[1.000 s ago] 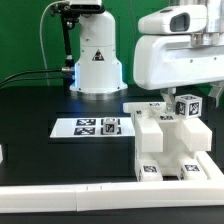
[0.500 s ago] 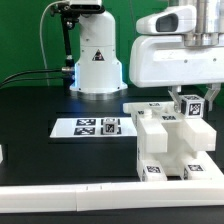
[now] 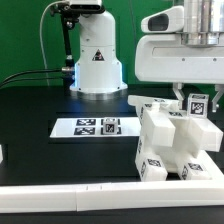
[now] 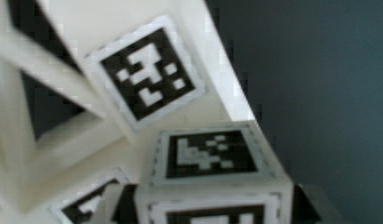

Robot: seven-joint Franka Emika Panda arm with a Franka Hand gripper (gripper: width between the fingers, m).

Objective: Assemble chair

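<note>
The gripper (image 3: pixel 195 97) was closed on a tagged upright block at the top of the chair (image 3: pixel 165 140). The rest of the white blocky assembly spread out directly below the gripper and toward the exterior view's left of it, down to the black worktop (image 3: pixel 40 110). In the wrist view the chair's tags (image 4: pixel 209 158) filled the picture right under the gripper, with the fingers showing at the bottom on both sides of the tagged block. The marker board (image 3: pixel 92 127) lay flat well apart from the gripper toward the exterior view's left, and the rail (image 3: pixel 70 195) ran below the chair.
</note>
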